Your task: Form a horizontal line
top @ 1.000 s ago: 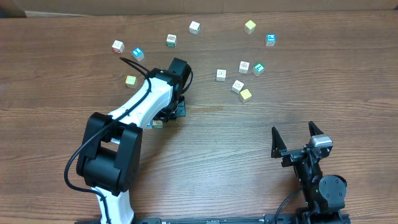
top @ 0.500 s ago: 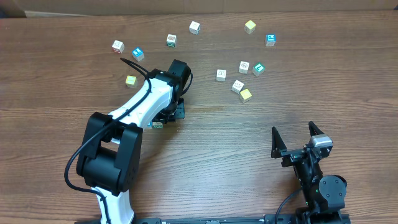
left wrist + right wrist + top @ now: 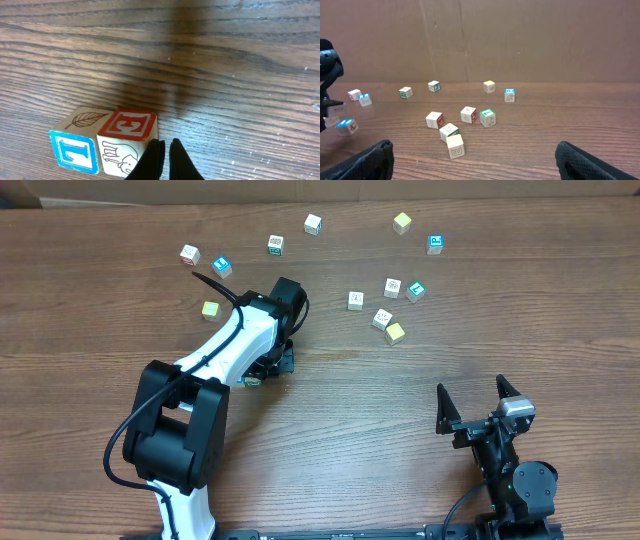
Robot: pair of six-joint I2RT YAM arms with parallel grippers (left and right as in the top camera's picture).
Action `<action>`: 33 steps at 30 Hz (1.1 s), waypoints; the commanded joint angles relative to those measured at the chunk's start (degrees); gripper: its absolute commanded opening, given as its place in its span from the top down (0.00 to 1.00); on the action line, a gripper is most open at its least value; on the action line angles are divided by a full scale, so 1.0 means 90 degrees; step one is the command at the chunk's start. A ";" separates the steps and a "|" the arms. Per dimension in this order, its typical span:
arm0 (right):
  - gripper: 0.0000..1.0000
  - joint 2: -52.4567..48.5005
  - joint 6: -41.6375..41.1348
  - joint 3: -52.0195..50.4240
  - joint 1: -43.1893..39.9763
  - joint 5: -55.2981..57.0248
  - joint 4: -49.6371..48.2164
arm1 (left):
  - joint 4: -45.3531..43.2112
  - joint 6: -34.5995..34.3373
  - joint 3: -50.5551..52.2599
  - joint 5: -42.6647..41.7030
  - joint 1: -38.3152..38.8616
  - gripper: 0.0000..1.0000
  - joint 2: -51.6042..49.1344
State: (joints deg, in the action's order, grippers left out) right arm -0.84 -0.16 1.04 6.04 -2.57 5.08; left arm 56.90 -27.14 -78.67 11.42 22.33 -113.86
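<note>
- Overhead: my left gripper is down at the table, left of centre. The horizontal line shows just beside it, mostly hidden under my arm. The loose cubes lie scattered toward the far edge, well apart from it. My right gripper sits near the front edge with its jaws spread wide, holding nothing.
- Left wrist: my left jaws are pinched together with nothing between them. Their tips are just beside the lower right corner of the red-lettered cube, which touches the blue-lettered cube on its left. I can't tell if the tips touch the cube. I judge I'm squaring up this pair, not carrying. Only two cubes make the line here, so the next move calls for lifting clear, fetching a loose cube and setting it flush at an end without knocking the pair. The frame just takes in the cubes' lower edges.
- Right wrist: the loose cubes are easy to see. A blue-faced cube at far left may belong to the line, but it's too small to tell.
</note>
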 commanded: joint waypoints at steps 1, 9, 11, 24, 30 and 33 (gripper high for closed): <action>0.00 0.0075 0.0027 -0.0066 0.0036 0.0032 -0.0046 | 0.0007 -0.0182 0.0070 0.0185 0.0027 0.96 -0.0015; 0.00 0.0075 0.0027 -0.0066 0.0036 0.0032 -0.0046 | 0.0070 -0.0180 0.0070 0.0187 0.0027 0.96 -0.0015; 0.00 0.0075 0.0027 -0.0066 0.0036 0.0032 -0.0046 | 0.0063 -0.0180 0.0070 0.0187 0.0027 0.96 -0.0015; 0.00 0.0075 0.0027 -0.0066 0.0036 0.0032 -0.0046 | 0.0029 -0.0131 0.0070 0.0180 0.0029 0.96 -0.0015; 0.00 0.0075 0.0027 -0.0066 0.0036 0.0032 -0.0046 | 0.0024 -0.0134 0.0070 0.0180 0.0029 0.96 -0.0015; 0.00 0.0075 0.0027 -0.0066 0.0036 0.0032 -0.0046 | -0.0015 -0.0134 0.0070 0.0180 0.0027 0.96 -0.0015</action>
State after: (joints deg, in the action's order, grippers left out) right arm -0.84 -0.19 1.04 6.04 -2.57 5.08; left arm 57.14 -27.53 -78.67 12.27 22.33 -113.84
